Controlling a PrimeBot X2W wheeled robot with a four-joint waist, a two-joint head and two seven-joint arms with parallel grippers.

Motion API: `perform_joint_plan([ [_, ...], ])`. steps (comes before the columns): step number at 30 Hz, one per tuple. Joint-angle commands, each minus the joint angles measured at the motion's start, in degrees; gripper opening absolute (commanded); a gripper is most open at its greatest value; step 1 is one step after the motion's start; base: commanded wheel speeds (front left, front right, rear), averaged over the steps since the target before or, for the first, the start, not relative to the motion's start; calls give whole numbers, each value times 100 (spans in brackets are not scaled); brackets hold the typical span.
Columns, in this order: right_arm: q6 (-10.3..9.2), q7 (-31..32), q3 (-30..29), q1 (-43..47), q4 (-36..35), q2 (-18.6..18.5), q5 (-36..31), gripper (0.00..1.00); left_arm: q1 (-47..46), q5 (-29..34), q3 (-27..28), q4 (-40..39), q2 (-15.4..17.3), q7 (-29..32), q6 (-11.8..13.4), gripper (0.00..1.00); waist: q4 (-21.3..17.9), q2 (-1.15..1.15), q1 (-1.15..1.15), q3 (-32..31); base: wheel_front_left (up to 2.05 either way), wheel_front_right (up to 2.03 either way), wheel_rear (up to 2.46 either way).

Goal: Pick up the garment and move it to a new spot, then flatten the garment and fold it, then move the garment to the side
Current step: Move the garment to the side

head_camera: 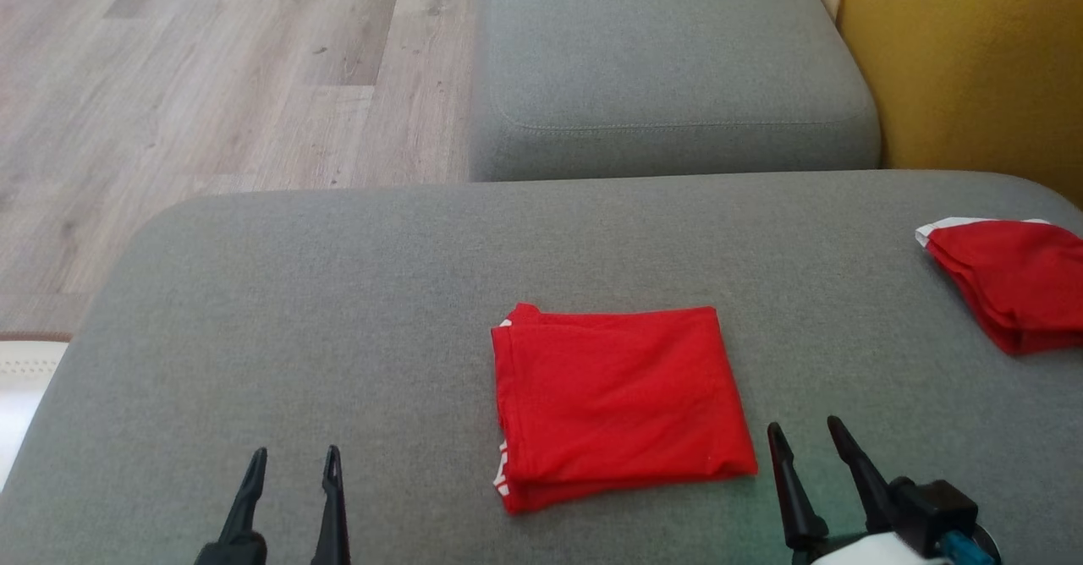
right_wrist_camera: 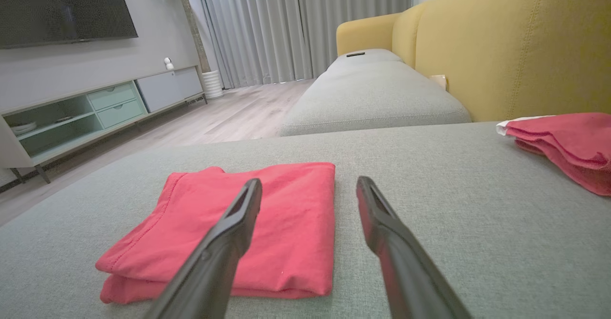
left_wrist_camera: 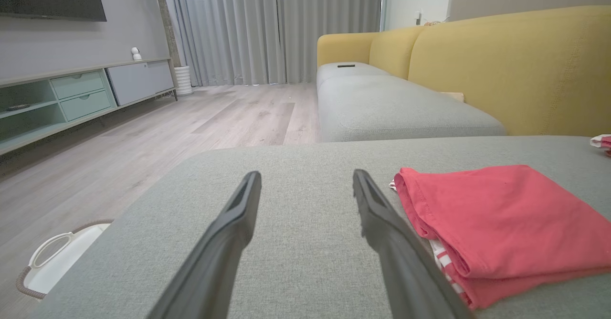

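My left gripper (head_camera: 296, 455) is spread wide and empty, low over the grey seat cushion (head_camera: 296, 294), with the folded red garment (head_camera: 622, 404) off to its right. My right gripper (head_camera: 805, 426) is released too, nothing between its fingers, just beside the garment's near right corner. The garment lies flat mid-cushion, white stripes peeking out at its left edge. A second folded red cloth (head_camera: 1011, 282) sits well apart at the cushion's right edge, near the yellow backrest (head_camera: 973, 57).
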Motion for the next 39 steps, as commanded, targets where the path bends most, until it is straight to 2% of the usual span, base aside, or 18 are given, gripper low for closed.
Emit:
perform_joint_plan([
  [1,12,-78,95,-176,-133,-15,-58,100,-226,79,233,-166,-21,-70,-16,100,3,0,0,5,0,0,0],
  [20,12,-79,73,-352,102,3,-105,100,-283,103,247,-81,-64,-70,-80,100,40,0,0,79,0,0,0],
  [30,12,-79,139,-656,286,-55,-17,100,-420,148,118,-97,-104,-70,-91,100,147,0,0,367,0,0,0],
  [35,12,-61,252,-1089,721,-256,280,100,-585,166,9,-81,-121,-70,-129,100,236,0,0,602,0,0,0],
  [39,12,310,371,-1581,1127,-480,794,100,-742,175,-92,-34,-131,-70,-178,100,312,0,0,802,0,0,0],
])
